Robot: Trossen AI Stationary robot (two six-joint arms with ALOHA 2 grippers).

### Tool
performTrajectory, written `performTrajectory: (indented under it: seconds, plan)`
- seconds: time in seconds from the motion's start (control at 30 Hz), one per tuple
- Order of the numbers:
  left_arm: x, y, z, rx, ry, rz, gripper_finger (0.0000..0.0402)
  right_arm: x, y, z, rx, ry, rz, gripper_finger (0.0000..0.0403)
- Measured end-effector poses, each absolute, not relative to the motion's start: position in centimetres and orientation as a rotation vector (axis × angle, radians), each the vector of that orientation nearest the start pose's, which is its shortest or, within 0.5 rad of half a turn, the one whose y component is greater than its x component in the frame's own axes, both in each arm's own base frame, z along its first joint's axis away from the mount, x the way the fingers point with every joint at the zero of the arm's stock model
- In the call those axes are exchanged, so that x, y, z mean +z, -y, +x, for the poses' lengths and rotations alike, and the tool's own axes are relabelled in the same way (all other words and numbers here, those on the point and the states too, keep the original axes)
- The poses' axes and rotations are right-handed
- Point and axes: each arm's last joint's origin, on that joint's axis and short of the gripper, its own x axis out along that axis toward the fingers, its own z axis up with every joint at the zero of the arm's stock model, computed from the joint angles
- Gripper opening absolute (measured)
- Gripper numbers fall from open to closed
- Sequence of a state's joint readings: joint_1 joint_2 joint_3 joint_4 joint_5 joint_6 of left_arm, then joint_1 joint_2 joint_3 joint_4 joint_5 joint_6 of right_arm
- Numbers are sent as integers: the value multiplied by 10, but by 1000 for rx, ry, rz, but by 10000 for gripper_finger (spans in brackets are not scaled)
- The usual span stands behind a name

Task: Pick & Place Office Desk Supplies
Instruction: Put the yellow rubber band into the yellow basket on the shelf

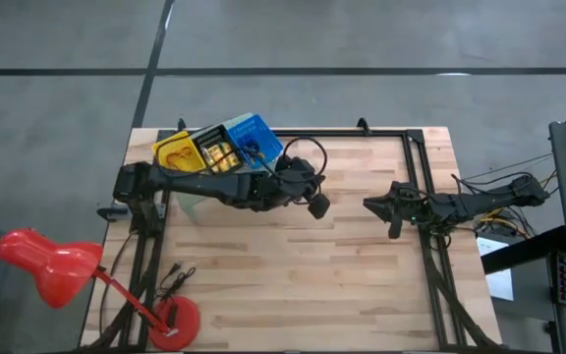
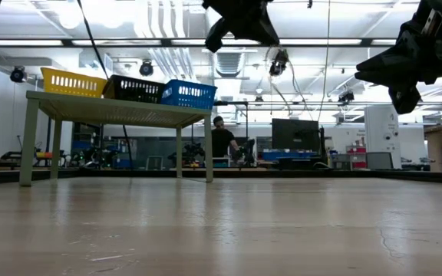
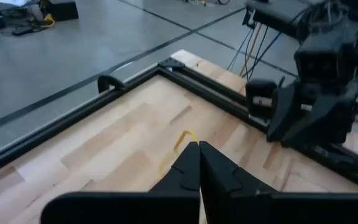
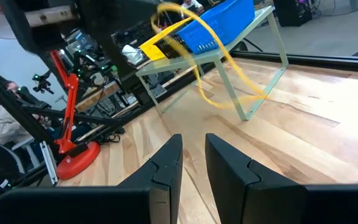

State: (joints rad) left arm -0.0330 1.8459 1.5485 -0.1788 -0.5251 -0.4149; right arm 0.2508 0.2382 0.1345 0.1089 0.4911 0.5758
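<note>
rubber band [image 4: 219, 68] pinched in left pincer [image 3: 197, 149], raised

no text can be read

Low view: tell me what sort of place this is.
Probably a robotics lab or workshop hall. Behind the wooden table run ceiling ducts and strip lights, a person sits at a monitor, and the riser carries coloured bins under two robot arms.

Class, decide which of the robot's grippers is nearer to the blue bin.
Left. The left gripper, shut on a rubber band, hangs just beside the blue bin on the riser; the right gripper waits farther off, over mid-table.
</note>
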Motion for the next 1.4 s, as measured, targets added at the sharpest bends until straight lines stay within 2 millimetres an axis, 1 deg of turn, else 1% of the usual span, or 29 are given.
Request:
performTrajectory:
  seconds: [0.07,0.2,0.33,0.5,0.63,0.73,0.83,1.03,1.23,1.4]
  plan:
    - [307,-1,427,568,-336,-264,0,201,-13,107,-232,74,575,68]
    - [323,0,427,544,-321,-183,0,201,-13,107,-232,74,575,68]
    - [339,-1,421,537,-296,-147,0,201,-13,107,-232,74,575,68]
    - [349,-3,408,547,-325,-135,0,201,-13,107,-232,74,575,68]
    - [360,-4,392,551,-361,-121,0,201,-13,107,-232,74,575,68]
    - [366,-4,380,545,-416,-68,0,201,-13,107,-232,74,575,68]
    - [375,-5,365,546,-456,-48,0,201,-13,107,-232,74,575,68]
    - [393,-7,327,605,-532,-21,0,201,-13,107,-232,74,575,68]
    - [417,-12,279,789,-489,-94,0,201,-13,107,-232,74,575,68]
    - [425,-16,244,946,-479,-116,0,201,-13,107,-232,74,575,68]
